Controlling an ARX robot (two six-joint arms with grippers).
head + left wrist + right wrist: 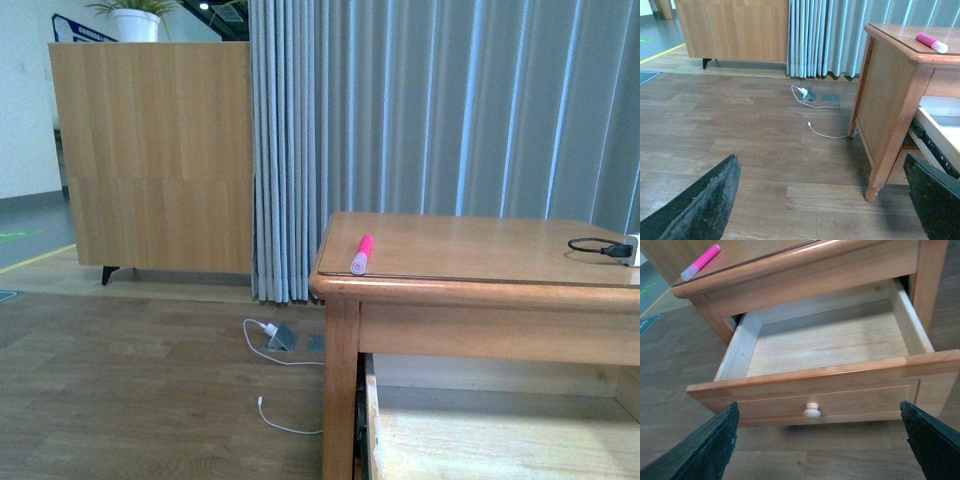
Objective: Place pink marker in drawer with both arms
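The pink marker [361, 254] lies on the wooden table top near its front left corner, whitish cap toward me. It also shows in the left wrist view [931, 42] and the right wrist view [700, 262]. The drawer [820, 390] stands pulled open under the table top, empty inside, with its round knob [812, 411] facing my right gripper. In the front view only its open inside [500, 440] shows. My right gripper [820, 450] is open, in front of the knob and apart from it. My left gripper [822, 205] is open over the floor, left of the table leg [890, 145]. No arm shows in the front view.
A black cable [595, 246] and white plug lie at the table's right. A white cord [280, 355] and a floor socket lie on the wooden floor left of the table. Grey curtains [440, 110] hang behind. A wooden cabinet [150, 160] stands at the far left.
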